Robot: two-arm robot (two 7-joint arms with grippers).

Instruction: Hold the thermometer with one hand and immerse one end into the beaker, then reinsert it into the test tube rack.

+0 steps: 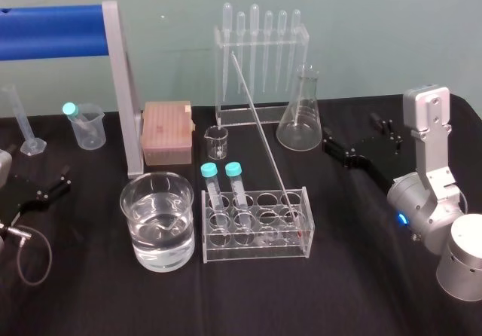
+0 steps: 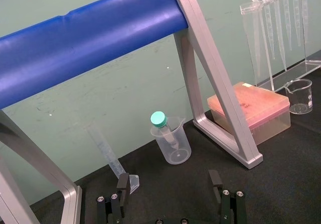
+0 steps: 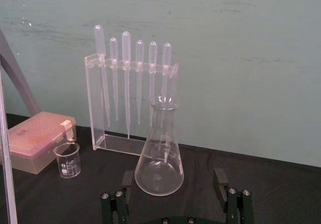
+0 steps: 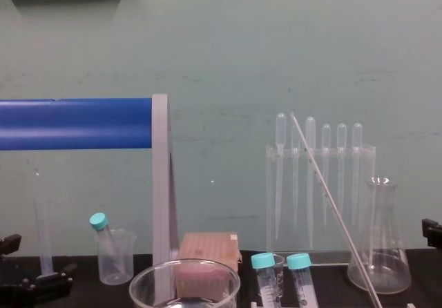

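Nearest, at the lower right of the head view, is a thick silver cylindrical wrist (image 1: 423,206) with a blue ring. It carries the long black right gripper (image 3: 174,183). Its fingers (image 3: 219,180) stand wide apart and hold nothing. At the lower left edge of the frame lies the black left gripper (image 2: 169,184), parked, likewise spread wide and empty.

Next, at lower centre, the large clear glass beaker (image 1: 158,175) is part full of water. It stands just beside the clear acrylic test tube rack (image 1: 256,247), on the rack's left in the frame. Two blue-capped tubes (image 1: 233,172) stand in the rack's left end. The long, thin, clear glass thermometer (image 1: 265,136) has its reddish lower end in a hole at the rack's right end. It leans up toward the upper centre, and its top is near the clear pipette stand (image 1: 280,87); whether they touch I cannot tell.

The rod looks light and stiff, but smooth and brittle, so it could slip or snap under a hard pinch. The bare shaft somewhat above the rack seems the best hold, squeezed gently. It should be drawn out along its own lean so the tip does not lever against the hole.

Farther back stand a small glass beaker (image 1: 217,143), a conical glass flask (image 1: 300,121) and a pink lidded box (image 1: 167,129). A blue padded bar (image 1: 49,31) crosses the upper left.
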